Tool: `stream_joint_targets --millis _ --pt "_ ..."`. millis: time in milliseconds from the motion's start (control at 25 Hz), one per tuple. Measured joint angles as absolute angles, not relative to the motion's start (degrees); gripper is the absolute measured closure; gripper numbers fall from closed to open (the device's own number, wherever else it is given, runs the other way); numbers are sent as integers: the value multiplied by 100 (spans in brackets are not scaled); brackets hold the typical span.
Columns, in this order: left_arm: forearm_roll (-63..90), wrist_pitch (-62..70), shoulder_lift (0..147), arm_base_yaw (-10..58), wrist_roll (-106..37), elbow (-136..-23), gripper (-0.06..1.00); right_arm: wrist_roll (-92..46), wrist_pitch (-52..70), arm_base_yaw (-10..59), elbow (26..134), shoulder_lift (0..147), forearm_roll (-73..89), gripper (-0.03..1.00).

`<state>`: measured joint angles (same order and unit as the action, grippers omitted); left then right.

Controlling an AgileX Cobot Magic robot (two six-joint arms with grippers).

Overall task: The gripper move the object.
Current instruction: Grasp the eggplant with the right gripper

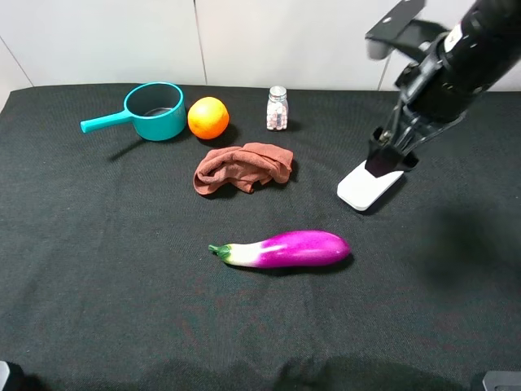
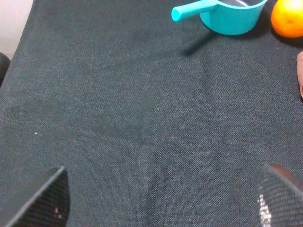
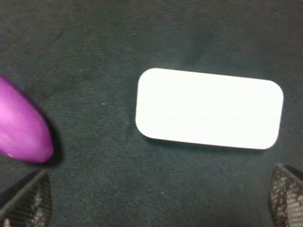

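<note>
One toy eggplant [image 1: 285, 249] lies on its side just below the middle of the high view. It is glossy purple, paling to white near its small green stem, which points toward the left of the frame. It rests on the desk [image 1: 98, 244], which is covered in a black woven fabric, and nothing touches it.

Across the upper part of that frame there is one of each thing:
- a teal saucepan [image 1: 155, 112] with a straight handle
- a round orange [image 1: 207, 117] just beside it
- a small clear bottle [image 1: 278, 108] holding pale pellets, too small to identify
- a crumpled brown cloth [image 1: 244, 167] below the orange

At middle right lies one flat white box [image 1: 370, 186] with rounded corners and a smooth, unmarked top.

The right pincer [image 1: 391, 155] comes in from the upper right on a dark arm that the frame edge cuts off. It covers the box's far end, but it does not touch the box. In the right wrist view its two textured tips are spread wide, pinching nothing. The box lies whole between them, and only the eggplant's rounded purple end shows, blurred.

The left pincer [image 2: 163, 203] appears only in its own wrist view. It is likewise spread over bare fabric, with the saucepan, orange and cloth cut off at the frame edges.
</note>
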<state>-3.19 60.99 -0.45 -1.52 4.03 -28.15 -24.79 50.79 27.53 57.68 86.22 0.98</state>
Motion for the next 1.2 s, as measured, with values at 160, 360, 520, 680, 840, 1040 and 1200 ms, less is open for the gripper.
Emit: stream_joint_targets --millis 160,360,520,680,840,1040,1200 --pt "-319 6099 -45 -152 403 -2815 12 -2479 5074 3210 5768 8718 0 27" --pt "-319 6099 -45 -152 403 -2815 12 -2479 5074 3884 5768 8734 -361 27" --pt "-319 6099 -45 -152 397 -2815 12 -2467 5080 4345 5768 8734 -534 27" --pt "-319 6099 -45 -152 397 -2815 12 -2621 5123 4674 5768 8736 -549 27" --pt "-319 6099 -45 -152 397 -2815 12 -2843 5241 4941 5774 8848 -485 27" --pt "-319 6099 -45 -152 397 -2815 12 -3059 5327 5030 5779 9288 -334 27" --pt "-319 6099 -45 -152 397 -2815 12 -3354 5216 5030 5779 9390 -138 27"
